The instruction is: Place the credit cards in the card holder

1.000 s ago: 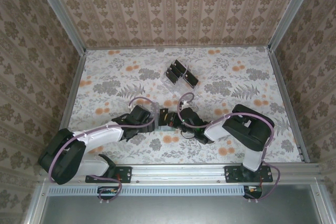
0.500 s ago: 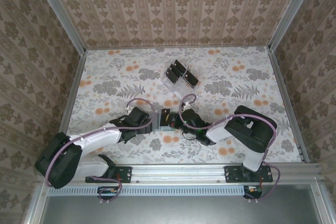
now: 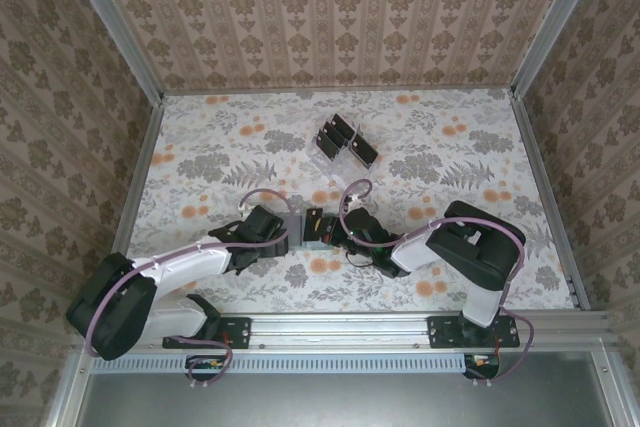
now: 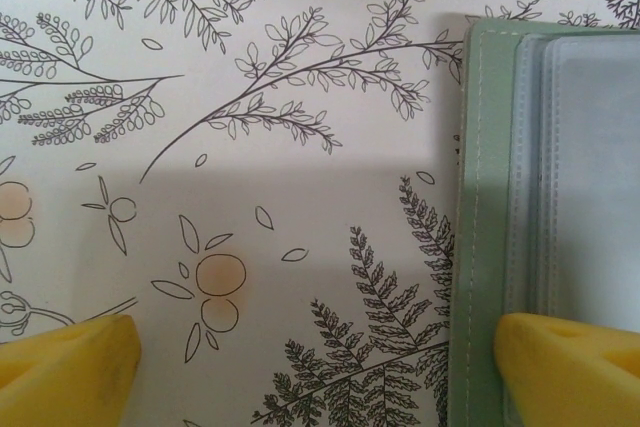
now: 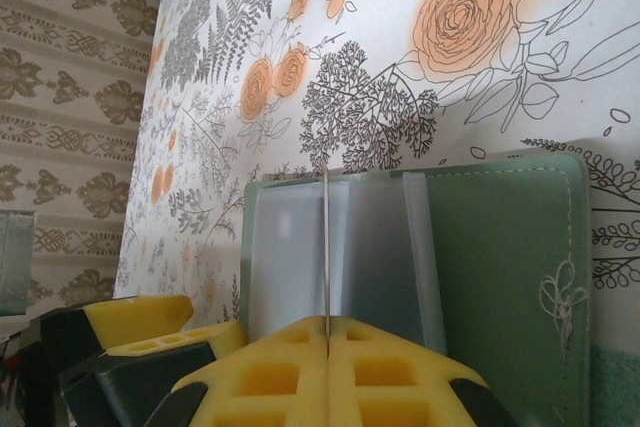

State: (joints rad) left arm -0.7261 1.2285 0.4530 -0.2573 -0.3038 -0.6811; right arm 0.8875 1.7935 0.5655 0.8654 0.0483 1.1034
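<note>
Settling both arms at the card holder, one card lined up

Compared with a second ago, finds the left arm shifted slightly to the left, its shoulder swung out a little. Over the last half second, shows hardly any shift in either arm. Reads as the approach finished and the fine work about to start.

Has the left end effector (image 4: 318, 357) spread wide and gripping nothing. Puts one yellow fingertip over the near edge of the card holder (image 4: 482, 197) and the other over bare floral counter well to the side. Cannot tell whether that fingertip presses on the holder.

Has the right end effector (image 5: 327, 332) clamped on one credit card (image 5: 327, 247), seen edge-on as a thin dark line over the holder's clear pockets. Cannot tell whether the card has entered a pocket or sits just short of it.

Shows the card holder lying flat and open between the two end effectors, at the near middle of the counter. Leaves more dark cards in the clear slotted rack (image 3: 342, 140), well apart toward the far side.

Probably means this card is not yet seated. Calls next for a straight slide into a pocket while the left side pins the holder. Risks a skidding holder or a card snagging on a pocket lip.
</note>
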